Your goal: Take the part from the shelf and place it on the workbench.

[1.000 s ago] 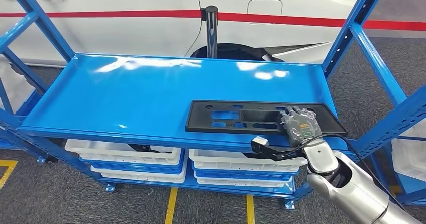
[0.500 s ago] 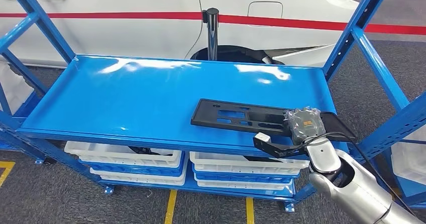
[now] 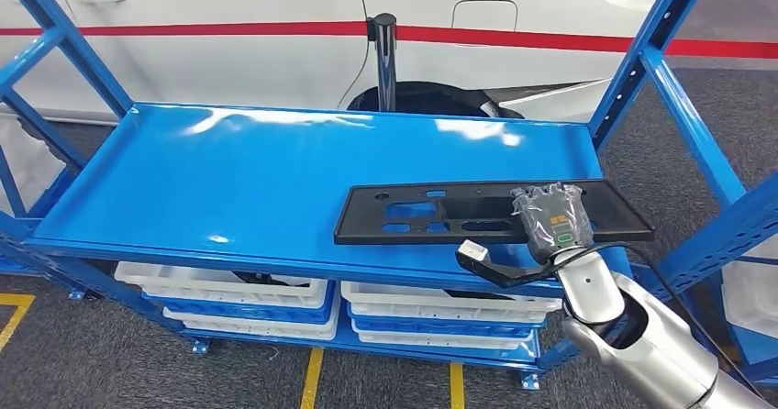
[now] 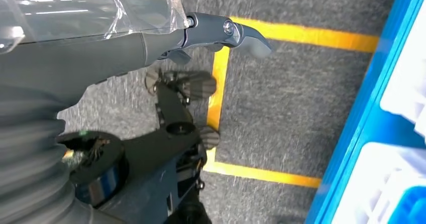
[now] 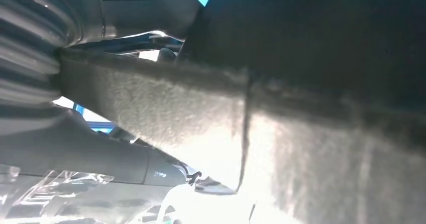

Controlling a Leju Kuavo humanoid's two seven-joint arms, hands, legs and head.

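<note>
The part (image 3: 431,215) is a long flat black plate with several cutouts. It lies across the right front of the blue shelf board (image 3: 257,171), and its right end sticks out past the board's edge. My right hand (image 3: 550,221) grips the plate near that end, fingers on top and the thumb underneath. In the right wrist view the plate's dark underside (image 5: 326,33) sits close over the grey thumb (image 5: 150,108). My left hand (image 4: 100,38) hangs above the floor with its thumb (image 4: 241,32) stretched out and nothing in it.
Blue uprights (image 3: 642,51) frame the shelf on both sides. White bins (image 3: 229,290) sit on the lower level. Behind stand a black post (image 3: 385,56) and a white car behind a red barrier belt. Yellow lines (image 3: 314,377) mark the grey floor.
The plate has swung in my right hand: half a second ago it lay slanted, and now it runs level along the shelf's front edge. The hand keeps its hold.
</note>
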